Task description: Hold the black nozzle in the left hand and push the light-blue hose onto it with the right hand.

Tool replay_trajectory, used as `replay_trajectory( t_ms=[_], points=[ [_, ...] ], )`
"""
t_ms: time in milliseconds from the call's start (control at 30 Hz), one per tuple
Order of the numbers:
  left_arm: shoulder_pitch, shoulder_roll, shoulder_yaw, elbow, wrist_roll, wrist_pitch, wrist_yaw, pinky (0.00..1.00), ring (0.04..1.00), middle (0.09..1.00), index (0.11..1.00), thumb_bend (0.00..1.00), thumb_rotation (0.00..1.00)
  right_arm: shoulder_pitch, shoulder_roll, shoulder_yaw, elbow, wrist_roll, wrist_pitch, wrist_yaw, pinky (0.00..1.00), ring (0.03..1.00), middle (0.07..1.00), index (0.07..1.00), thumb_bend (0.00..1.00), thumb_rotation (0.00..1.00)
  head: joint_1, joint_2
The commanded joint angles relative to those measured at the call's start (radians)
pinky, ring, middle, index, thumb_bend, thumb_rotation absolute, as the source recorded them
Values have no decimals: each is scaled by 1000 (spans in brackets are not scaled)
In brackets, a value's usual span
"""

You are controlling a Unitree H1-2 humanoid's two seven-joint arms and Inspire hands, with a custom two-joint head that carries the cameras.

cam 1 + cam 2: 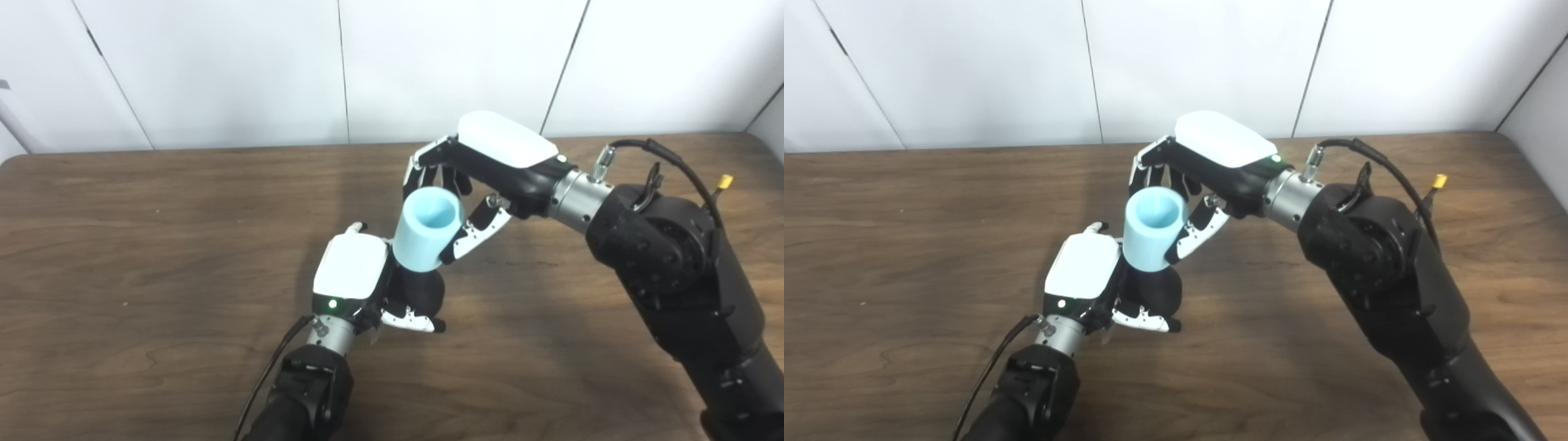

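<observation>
Spanning full frame: wooden table [153, 257], near edge cut off. Right hand [490, 165] above table centre, fingers curled around upper end of light-blue hose [425, 236]; fingertips behind hose partly hidden. Left hand [361, 275] below, fingers wrapped on black nozzle [422, 291], mostly concealed by hand. Hose tilted, open mouth up, lower end meeting nozzle; seating depth not discernible.

Blk arms [674, 269] – white-backed hands [352, 266]
</observation>
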Motion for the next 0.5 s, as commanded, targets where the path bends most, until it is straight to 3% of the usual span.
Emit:
replay_trajectory(
  t_ms=[0, 467],
  points=[
    [-5, -9, -11, 5, -3, -7, -12, 881, 620, 525, 459, 521, 0, -27, -1, -8, -1, -12, -22, -29, 268, 346, 469, 538, 510, 0, 0, 0],
    [-8, -12, -15, 1, 4, -5, -22, 881, 625, 530, 455, 520, 0, -45, -6, -4, 18, -18, -40, -20, 295, 361, 496, 532, 512, 0, 0, 6]
  ],
)
